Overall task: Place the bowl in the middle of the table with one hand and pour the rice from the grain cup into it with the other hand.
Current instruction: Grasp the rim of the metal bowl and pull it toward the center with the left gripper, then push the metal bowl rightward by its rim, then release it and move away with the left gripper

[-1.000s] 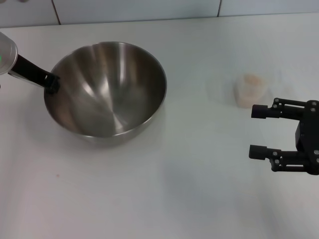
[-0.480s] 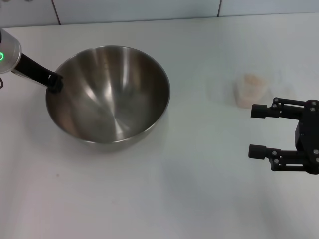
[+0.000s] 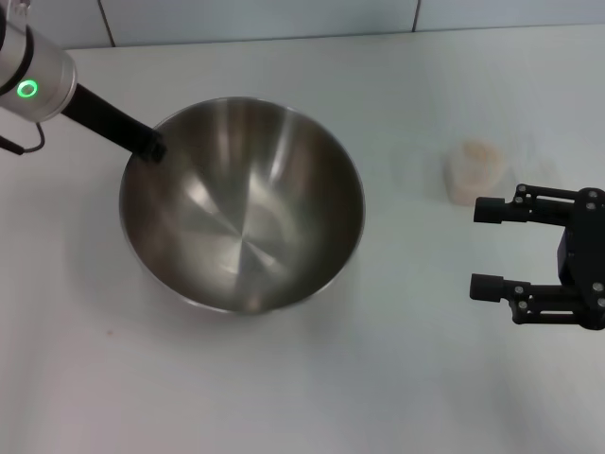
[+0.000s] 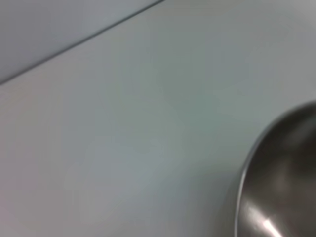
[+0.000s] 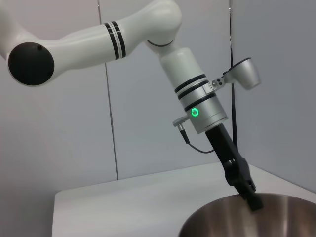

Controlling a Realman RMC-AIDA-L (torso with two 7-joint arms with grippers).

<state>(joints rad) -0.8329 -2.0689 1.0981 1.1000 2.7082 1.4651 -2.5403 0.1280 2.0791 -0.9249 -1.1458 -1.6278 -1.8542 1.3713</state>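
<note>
The large steel bowl [image 3: 242, 204] sits left of the table's middle, tilted, and looks empty inside. My left gripper [image 3: 148, 149] is shut on the bowl's far-left rim; the right wrist view shows it at that rim [image 5: 251, 197]. The bowl's edge also shows in the left wrist view [image 4: 276, 182] and in the right wrist view [image 5: 232, 219]. The small translucent grain cup [image 3: 475, 171] stands upright at the right, with pale rice [image 3: 478, 149] inside. My right gripper [image 3: 487, 248] is open and empty, just in front of the cup and apart from it.
The white table [image 3: 312, 378] spreads around the bowl. A tiled wall [image 3: 265, 19] runs along the far edge. The left arm [image 5: 123, 39] reaches in from the far left.
My left gripper has carried the bowl to the right, toward the table's middle, and the bowl has tipped a little. The right gripper and the cup have not moved.
</note>
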